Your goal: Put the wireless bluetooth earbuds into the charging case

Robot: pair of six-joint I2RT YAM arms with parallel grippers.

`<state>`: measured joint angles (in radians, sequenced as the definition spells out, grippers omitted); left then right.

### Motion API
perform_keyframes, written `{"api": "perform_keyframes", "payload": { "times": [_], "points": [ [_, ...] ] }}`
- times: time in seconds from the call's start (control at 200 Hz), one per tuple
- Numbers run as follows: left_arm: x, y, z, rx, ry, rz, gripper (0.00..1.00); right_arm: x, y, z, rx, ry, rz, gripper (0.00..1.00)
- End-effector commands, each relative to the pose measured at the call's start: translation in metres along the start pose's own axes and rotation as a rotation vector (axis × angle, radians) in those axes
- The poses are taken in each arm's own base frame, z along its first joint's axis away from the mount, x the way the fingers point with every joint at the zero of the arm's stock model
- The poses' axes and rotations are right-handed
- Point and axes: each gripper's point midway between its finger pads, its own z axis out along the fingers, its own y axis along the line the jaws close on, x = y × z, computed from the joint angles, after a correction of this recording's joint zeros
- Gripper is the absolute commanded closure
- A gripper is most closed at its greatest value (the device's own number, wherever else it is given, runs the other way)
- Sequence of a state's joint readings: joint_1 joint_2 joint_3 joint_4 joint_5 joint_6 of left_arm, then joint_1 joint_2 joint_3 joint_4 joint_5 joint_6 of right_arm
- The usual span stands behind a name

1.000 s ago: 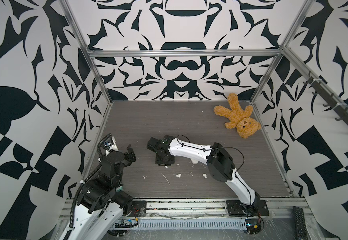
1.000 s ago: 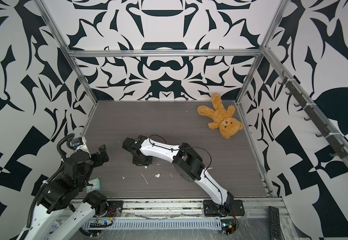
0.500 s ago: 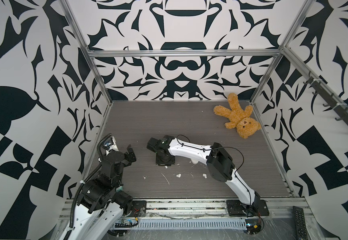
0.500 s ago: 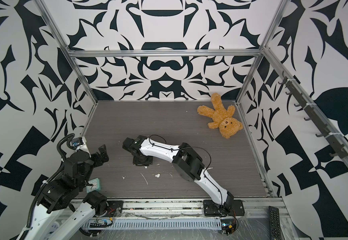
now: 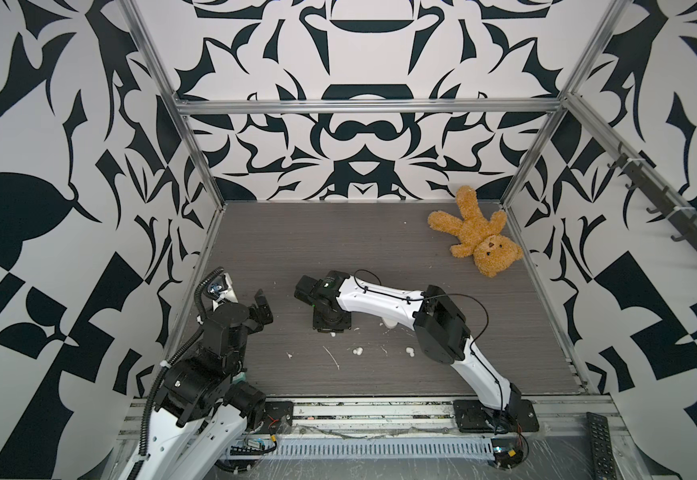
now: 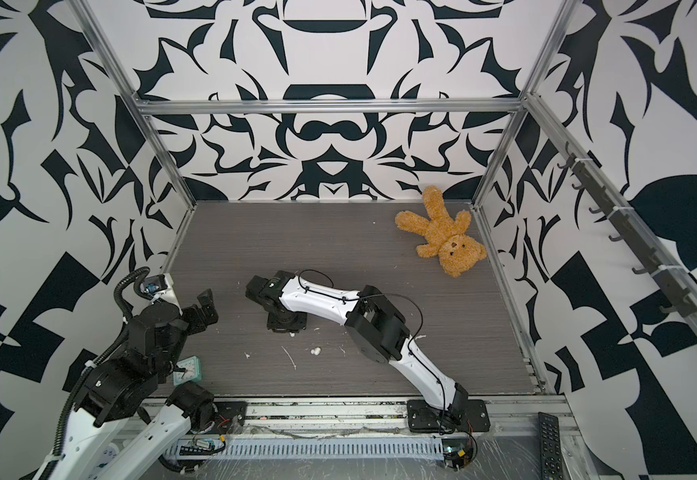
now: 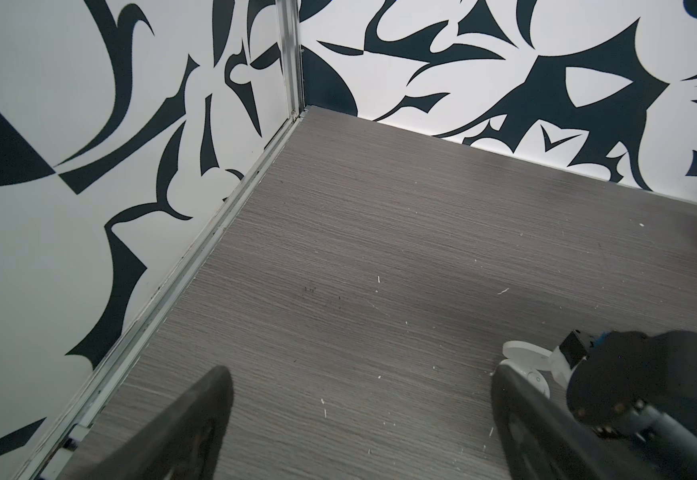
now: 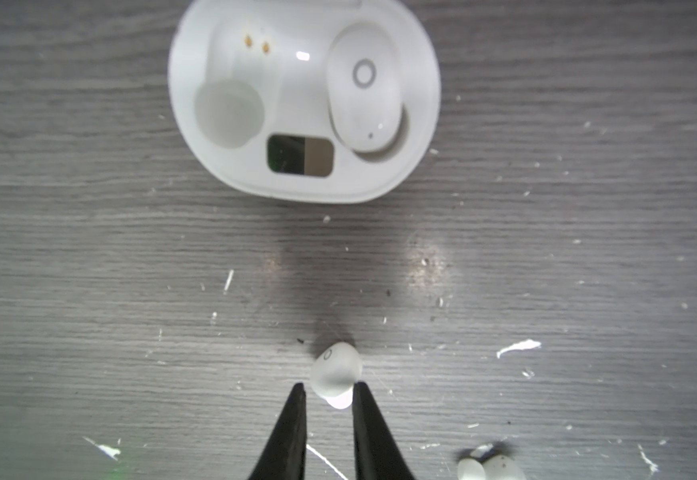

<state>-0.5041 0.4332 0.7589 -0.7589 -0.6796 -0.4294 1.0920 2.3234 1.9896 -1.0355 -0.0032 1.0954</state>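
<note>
The white oval charging case lies open on the table, one earbud seated in a socket and the other socket bare. My right gripper points down at the table in both top views, part open at a loose earbud. Another earbud lies beside the fingers. More earbuds rest nearer the front. The case also shows in the left wrist view. My left gripper hangs open and empty at the left.
A brown teddy bear lies at the back right. A teal alarm clock stands by the left arm's base. White flecks and a streak of debris litter the front. A white piece shows under the right forearm. A remote lies off the table.
</note>
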Motion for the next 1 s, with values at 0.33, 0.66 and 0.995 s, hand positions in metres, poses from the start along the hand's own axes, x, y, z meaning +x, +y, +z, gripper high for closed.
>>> {"api": "perform_keyframes", "payload": {
  "times": [0.33,0.66,0.995],
  "points": [
    [0.0015,0.0002,0.0012,-0.001,-0.001,-0.006,0.01,-0.0055,-0.0031,0.0013,0.026,-0.005,-0.005,0.72],
    [0.0017,-0.0004,0.0018,0.000,0.001,-0.004,0.01,-0.0073,-0.0027,-0.0005,0.027,-0.016,-0.029,0.82],
    [0.0025,-0.0010,0.0024,0.001,0.005,-0.003,0.01,-0.0026,0.0053,-0.0011,-0.019,0.011,-0.100,0.89]
  ]
}}
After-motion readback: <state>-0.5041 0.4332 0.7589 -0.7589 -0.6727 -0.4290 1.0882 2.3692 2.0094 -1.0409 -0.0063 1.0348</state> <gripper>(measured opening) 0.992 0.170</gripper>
